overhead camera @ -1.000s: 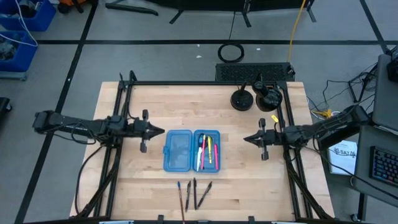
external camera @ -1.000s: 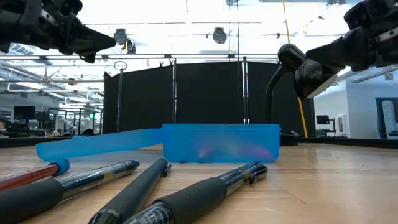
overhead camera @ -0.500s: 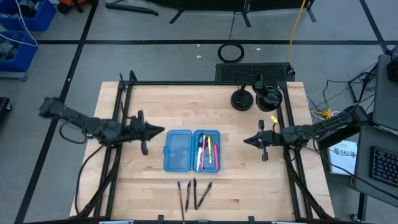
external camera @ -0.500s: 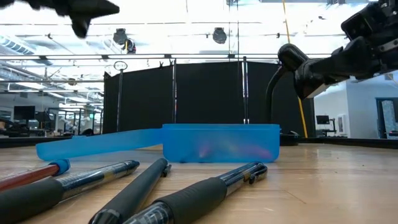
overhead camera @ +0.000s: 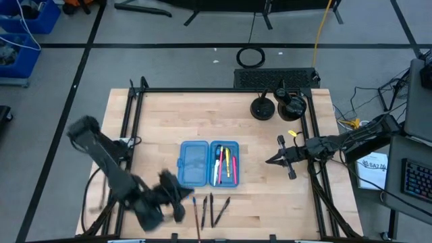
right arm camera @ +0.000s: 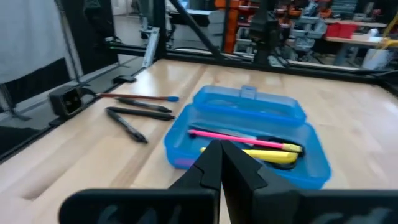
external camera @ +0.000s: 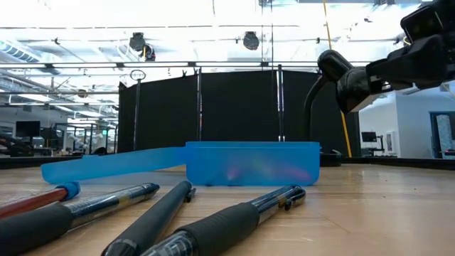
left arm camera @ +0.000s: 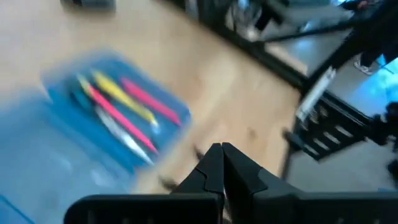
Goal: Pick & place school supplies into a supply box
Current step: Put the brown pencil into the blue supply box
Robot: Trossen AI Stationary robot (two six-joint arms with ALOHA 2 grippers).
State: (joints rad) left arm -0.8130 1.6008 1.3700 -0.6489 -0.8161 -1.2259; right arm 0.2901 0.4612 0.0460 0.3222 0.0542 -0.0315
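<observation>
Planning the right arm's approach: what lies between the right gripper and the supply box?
Only bare table between the right gripper and the supply box, as the high view shows.

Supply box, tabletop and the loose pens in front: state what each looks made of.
Supply box: translucent blue plastic, smooth; the pens inside show through its wall as colour smears.
Tabletop: pale wood in joined strips, likely butcher-block, matte; grain and seams visible.
Loose pens: probably plastic, with clear barrels and matte black grips that look rubbery; one has a red shaft with a blue tip.
</observation>
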